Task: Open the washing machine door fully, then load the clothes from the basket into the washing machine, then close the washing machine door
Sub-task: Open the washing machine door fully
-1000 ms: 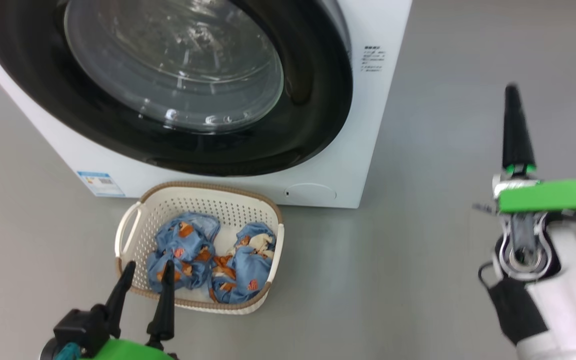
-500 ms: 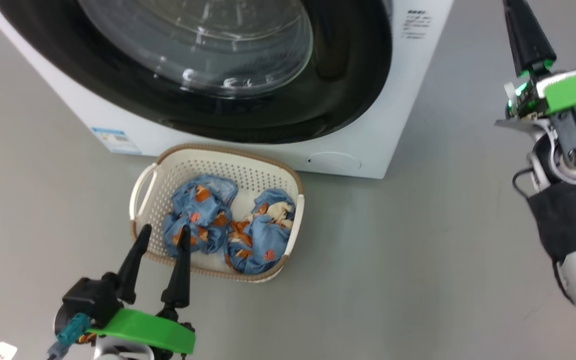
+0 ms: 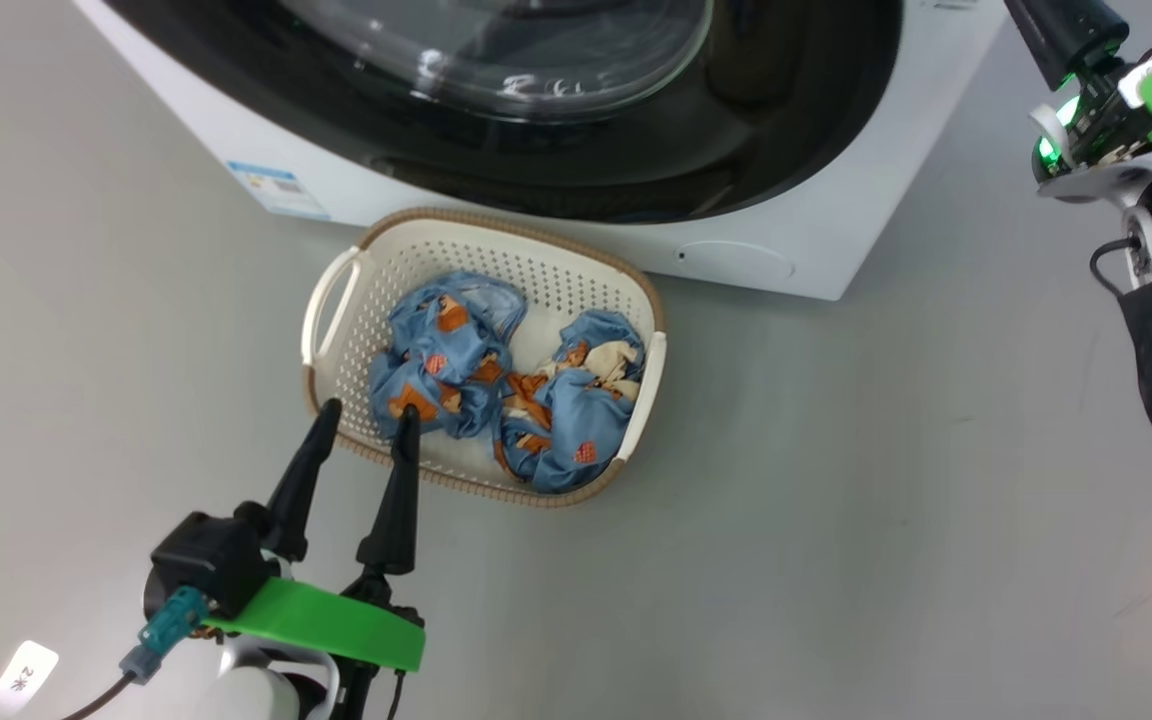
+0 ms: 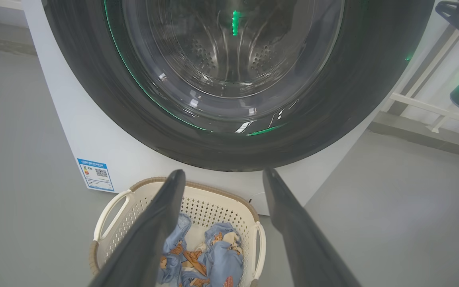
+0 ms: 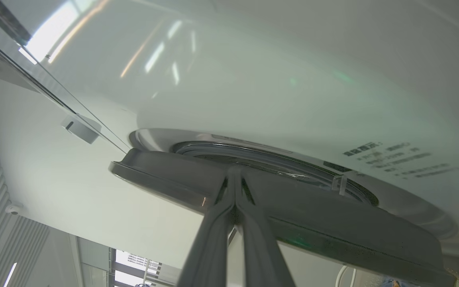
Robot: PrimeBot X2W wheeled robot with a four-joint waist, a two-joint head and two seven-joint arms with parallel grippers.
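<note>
Washing machine door (image 5: 333, 227), round with glossy black rim, seems barely ajar on the white front-loader (image 3: 836, 230). The right gripper (image 5: 234, 173), fingers pressed together, empty, at its edge, should be hooked behind it and drawn outward slowly; the left gripper (image 3: 369, 410) is spread wide, empty, by the cream perforated basket (image 3: 496, 218).

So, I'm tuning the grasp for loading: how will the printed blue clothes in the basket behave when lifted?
Probably floppy: the clothes lie crumpled in soft folds, so they should drape and dangle. Likely light, being small thin fabric. The two bundles seem to touch in the basket, so one pinch may drag the other along.
</note>
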